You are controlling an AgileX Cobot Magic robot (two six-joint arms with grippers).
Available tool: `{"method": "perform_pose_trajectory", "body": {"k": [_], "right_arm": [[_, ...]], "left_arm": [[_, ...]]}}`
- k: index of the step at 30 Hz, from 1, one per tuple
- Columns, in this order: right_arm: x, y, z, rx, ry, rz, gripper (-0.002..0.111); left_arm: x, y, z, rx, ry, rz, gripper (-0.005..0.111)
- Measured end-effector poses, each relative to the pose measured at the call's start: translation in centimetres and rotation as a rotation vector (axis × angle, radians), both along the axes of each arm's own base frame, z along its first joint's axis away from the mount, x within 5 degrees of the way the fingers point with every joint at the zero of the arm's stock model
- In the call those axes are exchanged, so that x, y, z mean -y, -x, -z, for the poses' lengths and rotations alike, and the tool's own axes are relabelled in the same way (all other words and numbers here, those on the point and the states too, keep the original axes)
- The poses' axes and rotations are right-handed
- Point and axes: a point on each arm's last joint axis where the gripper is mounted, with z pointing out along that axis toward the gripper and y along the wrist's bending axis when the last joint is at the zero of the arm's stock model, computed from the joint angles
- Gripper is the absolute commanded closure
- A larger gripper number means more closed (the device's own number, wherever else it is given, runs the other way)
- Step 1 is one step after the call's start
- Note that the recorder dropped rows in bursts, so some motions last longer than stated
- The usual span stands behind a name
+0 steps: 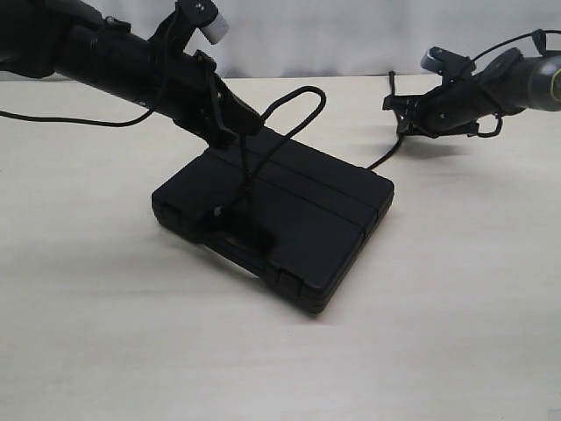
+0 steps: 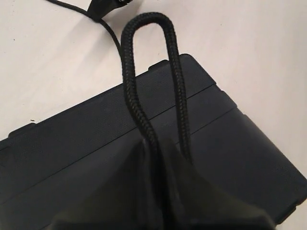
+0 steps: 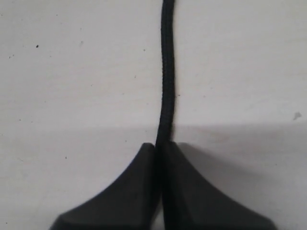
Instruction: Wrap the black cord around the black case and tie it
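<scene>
Case: flat on the table, mid-scene, lid up. Cord: crosses the lid, its doubled loop pinched in the left gripper's closed jaws over the case's far-left edge, one strand trailing right to the right gripper, jaws pressed together on it. Risk, I judge: a hard pull either side could slip the strand free or drag the case.
</scene>
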Motion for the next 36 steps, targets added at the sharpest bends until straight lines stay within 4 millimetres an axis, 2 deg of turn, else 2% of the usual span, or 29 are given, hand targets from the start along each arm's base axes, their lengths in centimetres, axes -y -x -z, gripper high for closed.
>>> {"method": "perform_pose_trajectory", "body": {"k": [8,10,12,15,22,25,28,36], "right_arm": [[-0.8,0.9,-1.2,-0.022,0.086,-0.101,0.104],[-1.6,1.5,-2.1,-0.008,0.122,-0.15,0.104],[-2.6,2.2,-4.0,0.038,0.156,-0.19,0.104],[-3.9,3.8,-7.0,0.13,0.229,-0.259,0.104],[-5.1,9.0,-11.0,0.283,0.436,-0.443,0.104],[-5.2,11.2,-12.2,0.315,0.508,-0.555,0.104],[-5.7,13.0,-12.4,0.325,0.526,-0.663,0.104],[-8.4,15.4,-14.0,0.442,0.441,-0.893,0.104]], "left_arm": [[0.0,0.1,0.0,-0.006,0.005,0.008,0.107],[0.0,0.1,-0.1,-0.004,0.005,0.008,0.107],[0.0,0.1,-0.1,-0.004,0.005,0.008,0.107],[0.0,0.1,-0.1,-0.003,0.005,0.009,0.107],[0.0,0.1,-0.1,0.0,0.004,0.011,0.107],[0.1,0.1,-0.1,0.004,0.005,0.013,0.107],[0.2,0.0,-0.3,0.015,0.025,0.014,0.107],[0.2,-0.6,-0.7,0.068,0.061,-0.037,0.107]]}}
